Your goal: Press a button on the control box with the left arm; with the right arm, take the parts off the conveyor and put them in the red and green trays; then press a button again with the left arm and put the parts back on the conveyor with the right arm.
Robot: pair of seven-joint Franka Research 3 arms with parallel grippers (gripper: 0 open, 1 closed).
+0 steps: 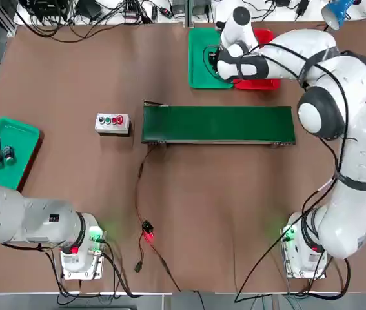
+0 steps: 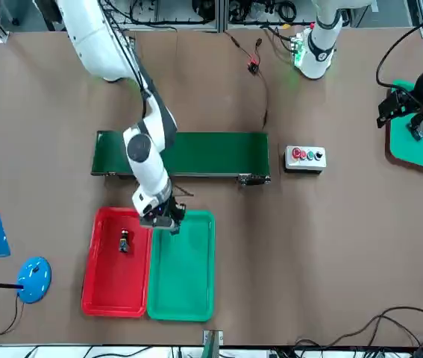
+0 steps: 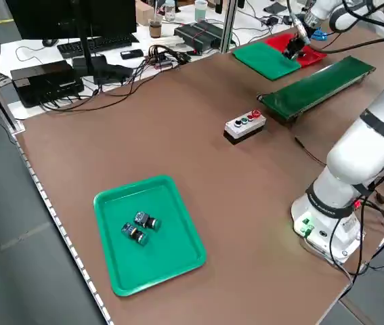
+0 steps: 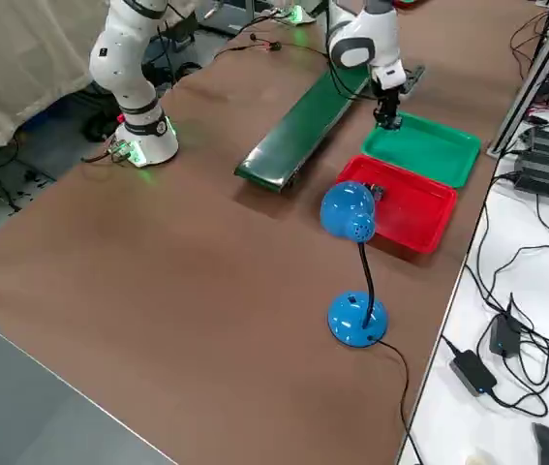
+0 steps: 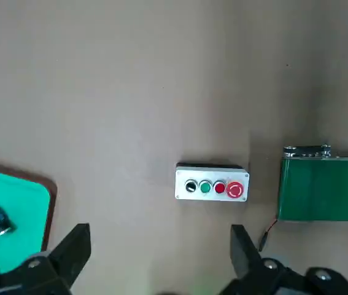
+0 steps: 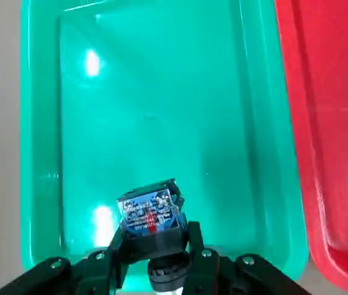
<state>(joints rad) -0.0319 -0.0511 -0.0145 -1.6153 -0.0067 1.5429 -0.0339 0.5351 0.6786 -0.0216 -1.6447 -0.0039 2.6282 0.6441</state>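
1. Three trays: a green tray (image 2: 185, 272) and a red tray (image 2: 114, 265) at lower left of the front view, another green tray (image 3: 147, 233) at lower left of the left side view.
2. Four parts: one held (image 6: 149, 212), one in red (image 2: 124, 241), two (image 3: 139, 227) in the lone tray.
3. One conveyor (image 1: 218, 124).
4. One control box (image 1: 112, 123).
5. One blue lamp (image 4: 351, 252).

control box (image 1: 112, 123) left of conveyor (image 1: 218, 124); two trays (image 1: 202, 71) side by side behind it

Top cam overhead, front opposite robot; both show conveyor (image 1: 218, 124) (wrists close-up).
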